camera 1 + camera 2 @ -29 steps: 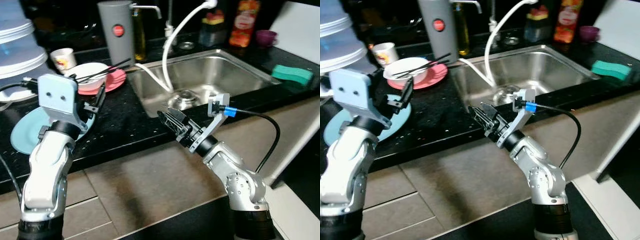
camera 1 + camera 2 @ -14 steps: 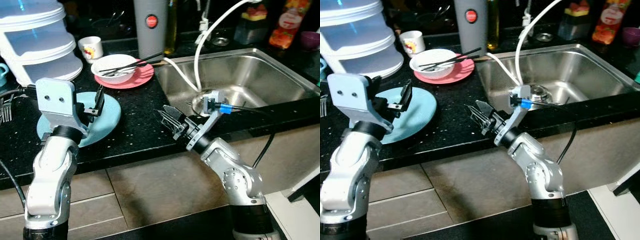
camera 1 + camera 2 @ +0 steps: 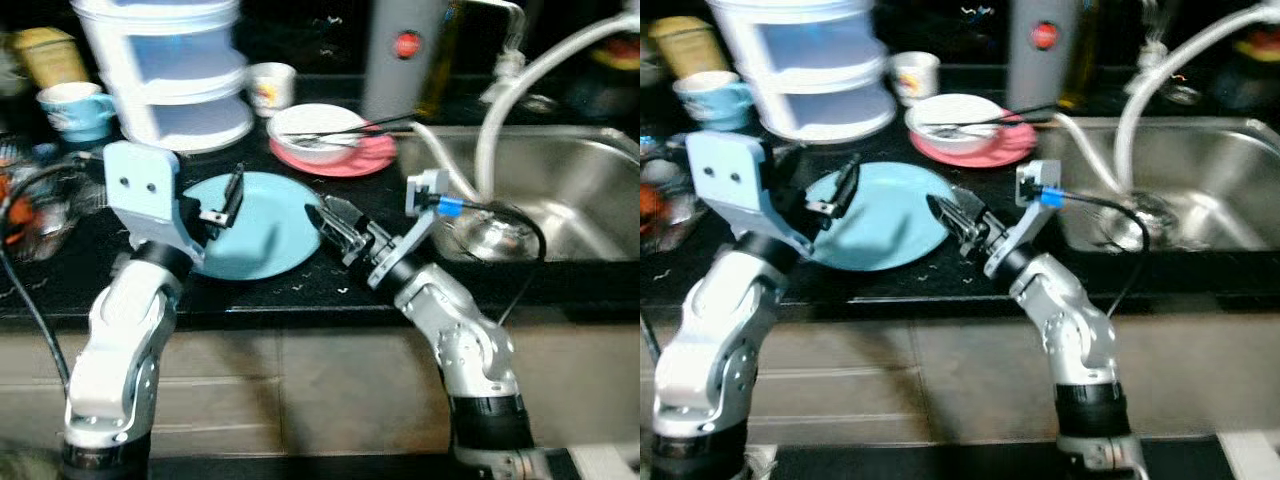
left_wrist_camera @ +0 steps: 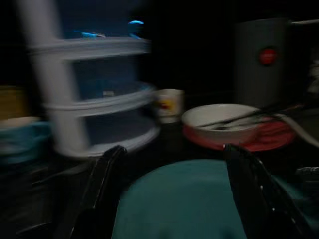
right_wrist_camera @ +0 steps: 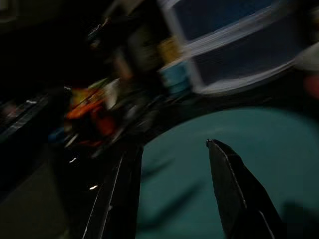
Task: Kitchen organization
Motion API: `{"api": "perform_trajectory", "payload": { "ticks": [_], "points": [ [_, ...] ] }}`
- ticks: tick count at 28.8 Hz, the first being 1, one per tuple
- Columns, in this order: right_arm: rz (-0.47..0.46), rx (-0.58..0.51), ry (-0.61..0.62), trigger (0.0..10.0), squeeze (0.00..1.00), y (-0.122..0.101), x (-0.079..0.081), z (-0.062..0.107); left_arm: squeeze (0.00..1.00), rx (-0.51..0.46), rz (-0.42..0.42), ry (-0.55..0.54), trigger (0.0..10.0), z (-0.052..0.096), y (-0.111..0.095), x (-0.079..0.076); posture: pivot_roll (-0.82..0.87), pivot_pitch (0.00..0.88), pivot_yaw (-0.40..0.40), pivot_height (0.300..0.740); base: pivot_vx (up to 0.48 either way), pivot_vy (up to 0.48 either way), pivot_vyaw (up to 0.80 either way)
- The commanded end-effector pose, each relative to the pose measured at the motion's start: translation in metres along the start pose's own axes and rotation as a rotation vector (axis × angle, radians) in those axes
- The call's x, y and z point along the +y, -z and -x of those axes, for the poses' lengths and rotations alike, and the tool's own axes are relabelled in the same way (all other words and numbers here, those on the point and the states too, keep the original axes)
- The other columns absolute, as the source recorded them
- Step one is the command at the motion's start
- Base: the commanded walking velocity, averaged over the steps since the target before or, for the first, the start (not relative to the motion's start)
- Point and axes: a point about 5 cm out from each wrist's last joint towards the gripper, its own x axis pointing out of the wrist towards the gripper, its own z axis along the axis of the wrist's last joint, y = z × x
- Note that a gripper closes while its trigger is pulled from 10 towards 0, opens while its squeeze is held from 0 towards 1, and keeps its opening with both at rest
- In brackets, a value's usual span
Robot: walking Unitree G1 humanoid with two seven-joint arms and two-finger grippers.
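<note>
The camera has swung left since earlier. Both pincers, left point(image 3: 228, 200) and right point(image 3: 335, 222), now hover open over the blue plate point(image 3: 262, 235) on the desk point(image 3: 60, 275).

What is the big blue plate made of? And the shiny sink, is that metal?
The blue plate looks like smooth plastic or glazed ceramic: flat, even colour with a soft sheen. The blur leaves that open. The sink looks like brushed stainless steel: silvery grey with streaky bright reflections along its walls.

Silver arms, seemingly black cables.
</note>
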Motion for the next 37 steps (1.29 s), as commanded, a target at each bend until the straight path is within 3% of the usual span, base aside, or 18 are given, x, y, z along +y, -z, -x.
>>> {"api": "perform_trajectory", "payload": {
  "ticks": [1,10,16,23,32,37],
  "points": [
    [0.002,-0.012,0.017,10.0,0.00,0.000,-0.002,0.001,0.00,0.011,0.015,0.030,10.0,-0.001,0.001,-0.004,0.10,0.000,-0.006,0.740,0.000,0.000,0.00],
    [-0.001,-0.005,0.028,10.0,0.00,0.003,-0.003,0.000,0.00,0.014,0.119,0.102,10.0,0.004,0.003,-0.015,0.11,0.000,-0.006,0.740,0.000,0.000,0.00],
    [0.008,0.005,0.022,10.0,0.00,0.004,-0.003,0.000,0.00,0.041,0.102,0.089,10.0,0.008,0.009,-0.013,0.11,0.000,-0.008,0.740,0.000,-0.447,0.00],
    [0.030,0.009,0.012,10.0,0.00,0.004,-0.002,0.000,0.00,0.023,0.184,0.096,10.0,0.007,0.007,-0.015,0.11,0.000,-0.008,0.740,0.000,-0.335,0.00],
    [0.039,0.009,-0.014,10.0,0.00,0.003,0.001,0.000,0.00,0.028,0.163,0.094,10.0,0.009,0.007,-0.015,0.11,0.000,-0.012,0.740,0.000,0.000,0.68],
    [0.035,0.022,-0.021,10.0,0.00,0.005,0.002,-0.001,0.00,0.034,0.173,0.091,10.0,0.011,0.008,-0.014,0.11,0.000,-0.013,0.740,0.000,0.000,0.00]
  ]
}}
